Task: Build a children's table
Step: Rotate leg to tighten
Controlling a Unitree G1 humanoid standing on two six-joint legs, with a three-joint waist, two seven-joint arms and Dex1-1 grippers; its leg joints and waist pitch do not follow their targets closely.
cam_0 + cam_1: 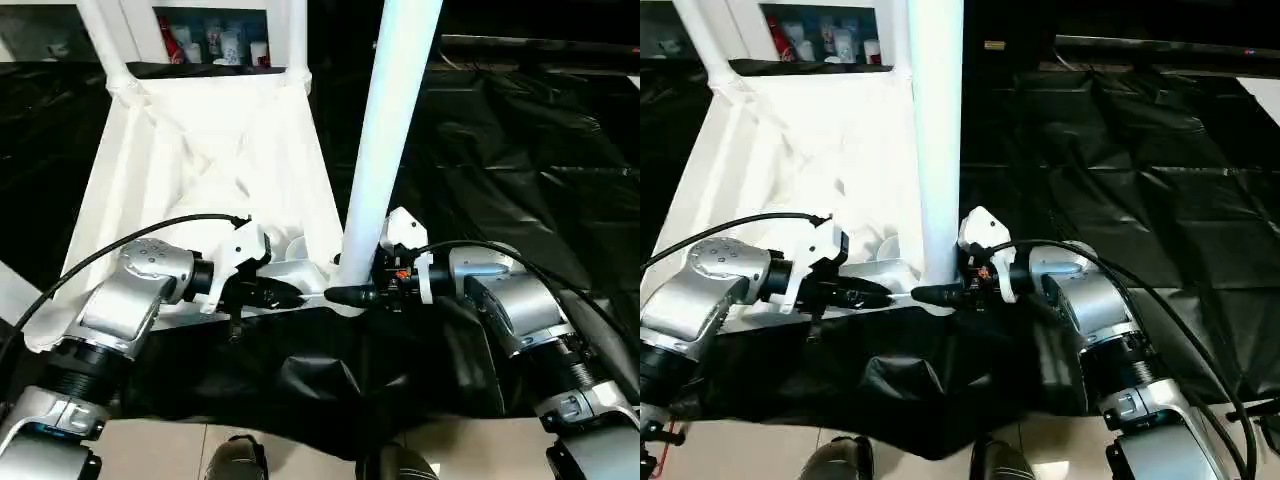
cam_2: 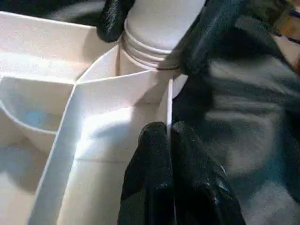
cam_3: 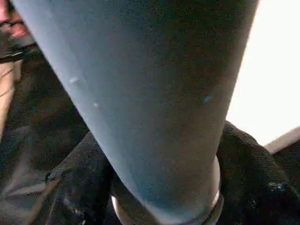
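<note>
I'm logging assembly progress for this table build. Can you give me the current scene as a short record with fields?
tabletop: white top lying underside up on black sheeting
near leg: white leg standing upright in the near corner socket
far legs: more legs upright at the far corners
left gripper: shut on the tabletop's edge wall
right gripper: fingers around the leg's base

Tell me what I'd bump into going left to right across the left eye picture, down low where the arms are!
Left silver forearm → left tool, pinching the tabletop's rim → standing white leg → right tool around its base → right silver forearm.
</note>
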